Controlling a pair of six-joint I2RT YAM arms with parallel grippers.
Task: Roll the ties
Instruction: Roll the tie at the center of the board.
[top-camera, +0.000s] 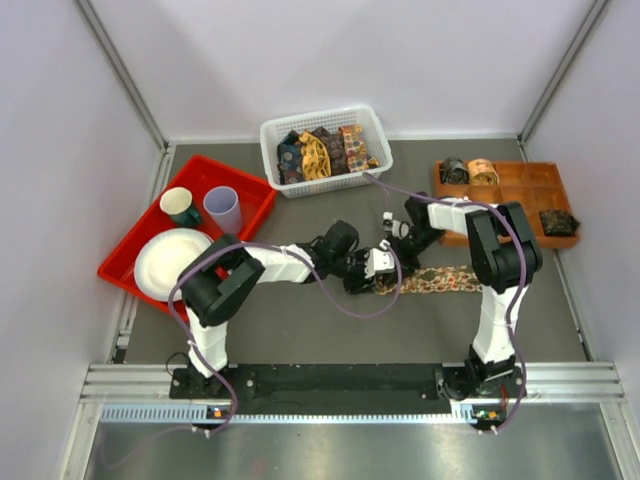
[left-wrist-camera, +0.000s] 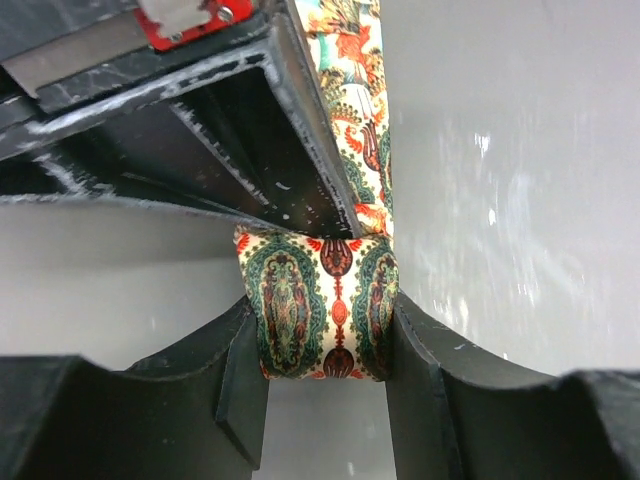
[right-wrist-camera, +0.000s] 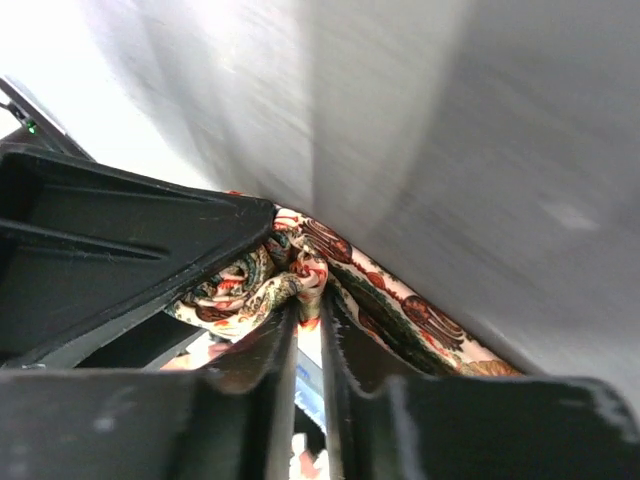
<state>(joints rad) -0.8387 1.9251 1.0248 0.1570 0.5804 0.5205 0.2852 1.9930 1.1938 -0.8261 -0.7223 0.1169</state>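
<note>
One of the ties (top-camera: 445, 280), cream with green and orange-red motifs, lies flat across the table's middle, its left end rolled into a small coil (left-wrist-camera: 320, 300). My left gripper (top-camera: 378, 270) (left-wrist-camera: 322, 350) is shut on that coil, a finger pressing each side. My right gripper (top-camera: 390, 245) (right-wrist-camera: 310, 300) comes in from the far side. Its jaws stand a thin slit apart, with a fold of the tie (right-wrist-camera: 400, 305) pinched at their tips in the coil's middle. The right gripper's black finger (left-wrist-camera: 250, 150) fills the top left of the left wrist view.
A white basket (top-camera: 275, 135) of unrolled ties stands at the back. On the right, an orange compartment tray (top-camera: 520, 185) holds rolled ties (top-camera: 470, 170). A red tray (top-camera: 250, 190) on the left carries a plate (top-camera: 170, 262), a green cup (top-camera: 180, 205) and a lavender cup (top-camera: 223, 208).
</note>
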